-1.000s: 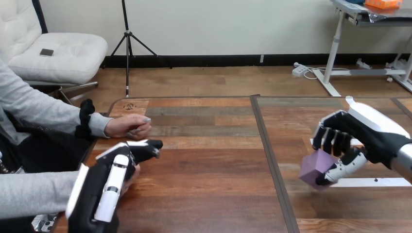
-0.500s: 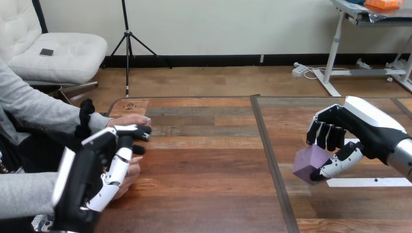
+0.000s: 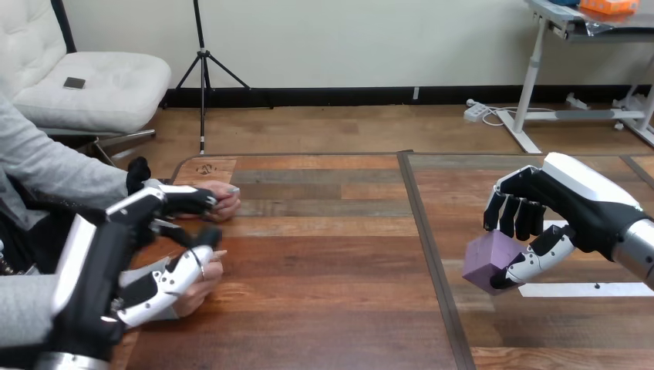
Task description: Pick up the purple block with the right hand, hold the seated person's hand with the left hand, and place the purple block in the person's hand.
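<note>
Purple block (image 3: 492, 258) hangs tilted, corner down, in right hand (image 3: 574, 212).

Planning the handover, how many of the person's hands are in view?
2. One person's hand lies farther away at left; the other hand is nearer, below the left robot hand.

Wide open through the middle of the table (image 3: 332, 254): bare wood from far edge to near edge, and only a flat dark seam (image 3: 428, 254) crosses it, nothing to catch on. All the crowding is at the left edge. The left hand (image 3: 131, 254), fingers spread, sits there with the person's nearer hand (image 3: 202, 279) well below its thumb and the person's farther hand (image 3: 220, 198) just past its fingertips. Near the right edge, the right hand (image 3: 567, 212) hangs above the wood clutching the purple block (image 3: 490, 260), with a flat white strip (image 3: 586, 290) lying below.
</note>
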Robot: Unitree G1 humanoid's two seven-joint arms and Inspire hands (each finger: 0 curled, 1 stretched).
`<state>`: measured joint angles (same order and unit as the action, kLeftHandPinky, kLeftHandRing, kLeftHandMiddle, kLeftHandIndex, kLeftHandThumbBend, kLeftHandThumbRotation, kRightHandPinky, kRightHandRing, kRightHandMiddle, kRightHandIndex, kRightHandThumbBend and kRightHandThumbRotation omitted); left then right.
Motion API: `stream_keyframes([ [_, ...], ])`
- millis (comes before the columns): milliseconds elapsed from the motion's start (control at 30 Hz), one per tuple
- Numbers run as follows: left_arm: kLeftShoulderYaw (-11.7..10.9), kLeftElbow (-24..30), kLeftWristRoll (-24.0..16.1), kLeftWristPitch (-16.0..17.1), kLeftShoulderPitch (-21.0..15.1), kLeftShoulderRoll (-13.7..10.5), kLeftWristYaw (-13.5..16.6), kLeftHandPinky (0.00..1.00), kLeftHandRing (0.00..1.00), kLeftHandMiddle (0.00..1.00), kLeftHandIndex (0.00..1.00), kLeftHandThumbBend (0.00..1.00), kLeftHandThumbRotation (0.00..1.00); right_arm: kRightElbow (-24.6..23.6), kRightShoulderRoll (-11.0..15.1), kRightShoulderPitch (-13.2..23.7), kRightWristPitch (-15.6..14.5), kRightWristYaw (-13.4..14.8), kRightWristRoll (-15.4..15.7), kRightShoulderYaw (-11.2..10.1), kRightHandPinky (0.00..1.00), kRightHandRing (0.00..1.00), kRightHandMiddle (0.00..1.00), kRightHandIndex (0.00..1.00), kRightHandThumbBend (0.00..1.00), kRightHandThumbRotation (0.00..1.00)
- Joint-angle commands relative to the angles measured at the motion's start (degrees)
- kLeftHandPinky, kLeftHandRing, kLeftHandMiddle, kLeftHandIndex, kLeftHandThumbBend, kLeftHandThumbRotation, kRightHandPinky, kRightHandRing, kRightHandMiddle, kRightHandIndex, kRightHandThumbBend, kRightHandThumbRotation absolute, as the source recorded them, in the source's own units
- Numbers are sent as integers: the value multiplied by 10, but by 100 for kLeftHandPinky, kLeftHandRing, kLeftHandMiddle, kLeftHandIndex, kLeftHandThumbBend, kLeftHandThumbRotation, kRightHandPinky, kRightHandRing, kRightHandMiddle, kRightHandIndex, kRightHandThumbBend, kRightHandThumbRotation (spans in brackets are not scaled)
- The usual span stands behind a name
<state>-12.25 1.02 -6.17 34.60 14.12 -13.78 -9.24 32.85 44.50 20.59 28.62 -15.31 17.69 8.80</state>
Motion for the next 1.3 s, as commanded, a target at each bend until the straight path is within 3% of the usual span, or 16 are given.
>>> stream_keyframes([
  [0,-25,59,-32,-6,-18,-29,19,52,71,75,69,90,34,-19,-11,27,14,7,-13,-22,35,37,40,41,92,0],
  [200,-39,95,-59,-29,-11,-44,26,53,77,81,77,98,32,-15,-12,29,15,10,-11,-21,35,37,40,40,92,0],
  [400,-47,127,-76,-49,-4,-55,27,56,84,87,83,100,28,-10,-12,31,15,9,-11,-21,35,37,41,40,92,0],
  [533,-56,140,-116,-58,-2,-66,35,58,88,90,85,100,29,-7,-11,34,13,4,-12,-21,36,37,41,41,92,0],
  [900,-64,141,-259,-70,-11,-101,76,53,79,83,83,100,42,-8,-12,39,2,-6,-14,-20,36,37,41,41,91,0],
  [1267,-53,116,-305,-87,-27,-150,69,56,76,80,80,100,43,-5,-13,42,2,-4,-11,-20,36,37,41,41,91,0],
])
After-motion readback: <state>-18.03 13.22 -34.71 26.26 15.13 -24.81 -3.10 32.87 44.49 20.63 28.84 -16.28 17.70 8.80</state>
